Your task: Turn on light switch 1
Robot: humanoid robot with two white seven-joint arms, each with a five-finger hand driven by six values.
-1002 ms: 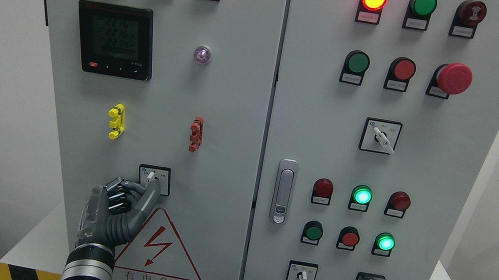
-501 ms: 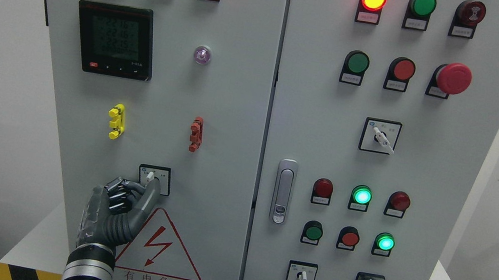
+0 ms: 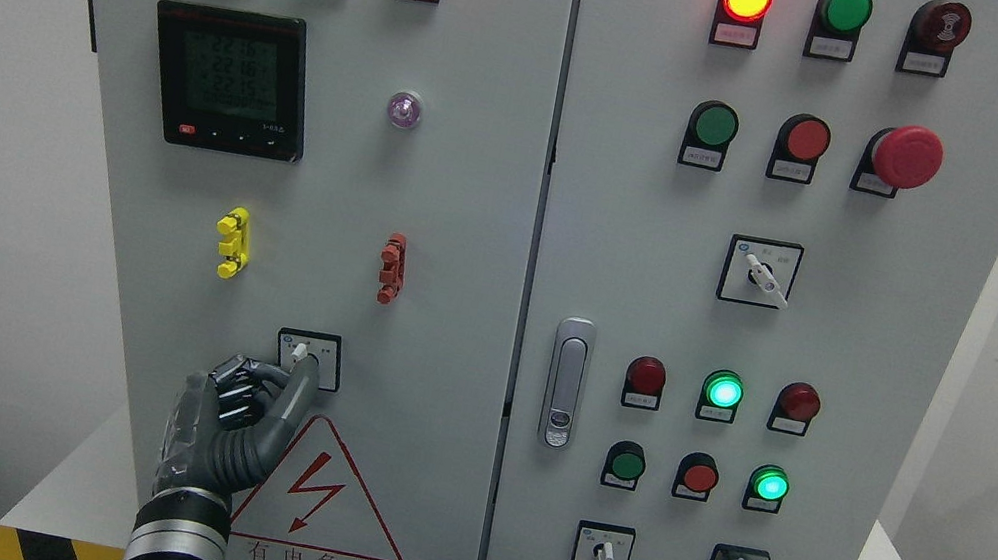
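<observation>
One small rotary switch [image 3: 302,353] is set low on the left door of the grey cabinet [image 3: 469,214], inside a black-framed white plate just above the red warning triangle [image 3: 318,513]. Its white lever is seen pointing up and slightly left. The left hand [image 3: 237,424] is raised from the lower left; one finger is extended so that its tip lies against the lever from below and to the right, while the other fingers [image 3: 237,388] are curled in toward the palm, with nothing clasped. The right hand is not seen.

The lever is judged to be rigid plastic on a stiff, detented spindle, light in itself but resisting until it clicks over. Its surface is probably smooth, so a pushing fingertip may slide off the narrow tip. A hold is best taken at the lever's outer end, where leverage is greatest, either pinched across its flat sides or pressed sideways. Force is to be kept along the turning direction, since the thin lever could be strained if pressed into the door.
</observation>
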